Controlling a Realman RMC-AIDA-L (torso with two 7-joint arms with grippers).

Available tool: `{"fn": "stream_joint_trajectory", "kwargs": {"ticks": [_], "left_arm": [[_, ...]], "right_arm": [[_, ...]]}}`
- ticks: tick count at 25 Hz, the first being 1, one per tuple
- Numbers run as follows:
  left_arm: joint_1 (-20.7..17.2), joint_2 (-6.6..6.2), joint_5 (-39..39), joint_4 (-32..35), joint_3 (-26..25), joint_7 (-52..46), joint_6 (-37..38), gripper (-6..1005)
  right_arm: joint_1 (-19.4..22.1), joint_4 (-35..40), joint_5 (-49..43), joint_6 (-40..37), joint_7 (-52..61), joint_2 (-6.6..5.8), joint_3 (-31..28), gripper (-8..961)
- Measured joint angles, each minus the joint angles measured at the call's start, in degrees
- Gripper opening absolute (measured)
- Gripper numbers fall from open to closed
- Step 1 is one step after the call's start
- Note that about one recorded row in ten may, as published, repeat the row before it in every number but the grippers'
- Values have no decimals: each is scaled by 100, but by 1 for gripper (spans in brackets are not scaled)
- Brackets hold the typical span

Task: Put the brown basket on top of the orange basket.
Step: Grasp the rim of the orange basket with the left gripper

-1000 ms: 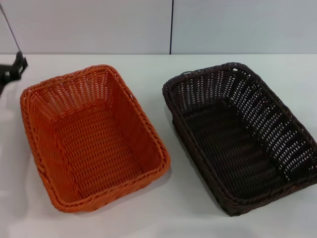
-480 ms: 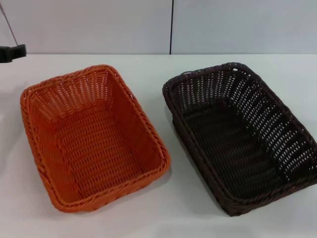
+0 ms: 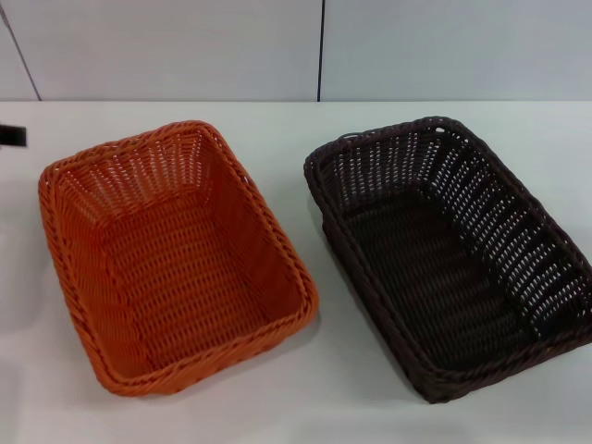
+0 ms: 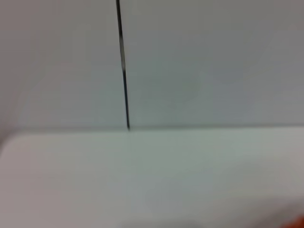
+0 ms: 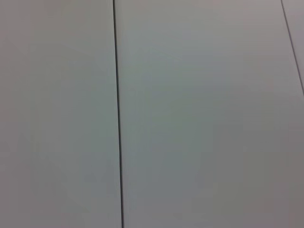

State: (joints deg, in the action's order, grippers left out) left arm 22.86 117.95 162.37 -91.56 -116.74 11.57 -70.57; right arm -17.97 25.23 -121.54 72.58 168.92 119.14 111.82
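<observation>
White tabletop [image 3: 305,388] fills the head view, backed by a pale panelled wall [image 3: 444,46] with two dark seams running down it. Two baskets sit side by side on it, apart, with a strip of bare table between them.

Left of centre is the orange basket [image 3: 171,254], rectangular, woven with open-weave sloping sides and a braided rim, turned slightly askew. It's empty and mouth-up, so it looks ready to receive something.

Right of centre, running toward the lower right edge of the frame, is the brown basket [image 3: 444,254]. It's so dark it's nearly black, has the same woven build and braided rim and looks about the same size. It's empty too, and nothing is touching it. By my reading the stacking hasn't started; both baskets rest flat on the table.

At the far left edge, about level with the orange basket's far rim, a small dark sliver [image 3: 11,136] pokes in. That's likely part of the left arm, but too little shows to be sure, and I can't tell how its claw is set.

No right claw is visible anywhere. The right wrist view shows only wall, and the left wrist view shows wall, table and a hint of orange at its lower right corner.
</observation>
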Motion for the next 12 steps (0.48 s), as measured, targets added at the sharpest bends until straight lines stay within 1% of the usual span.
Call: {"fn": "stream_joint_trajectory", "kwargs": {"ticks": [1, 4, 7, 8, 12], "left_arm": [[25, 0, 63, -42, 90, -277, -194, 810], [128, 0, 216, -42, 288, -685, -487, 810], [264, 0, 284, 34, 541, -882, -748, 810], [332, 0, 296, 48, 704, -982, -870, 810], [381, 0, 309, 51, 834, -1150, -966, 809]], "right_arm": [[0, 0, 0, 0, 0, 0, 0, 827], [44, -71, -3, -21, 1, 4, 18, 826], [54, -127, -14, -25, -1, 4, 6, 826], [49, -135, -12, -25, -1, 3, -17, 826], [31, -156, -12, -16, -15, -12, -27, 826]]}}
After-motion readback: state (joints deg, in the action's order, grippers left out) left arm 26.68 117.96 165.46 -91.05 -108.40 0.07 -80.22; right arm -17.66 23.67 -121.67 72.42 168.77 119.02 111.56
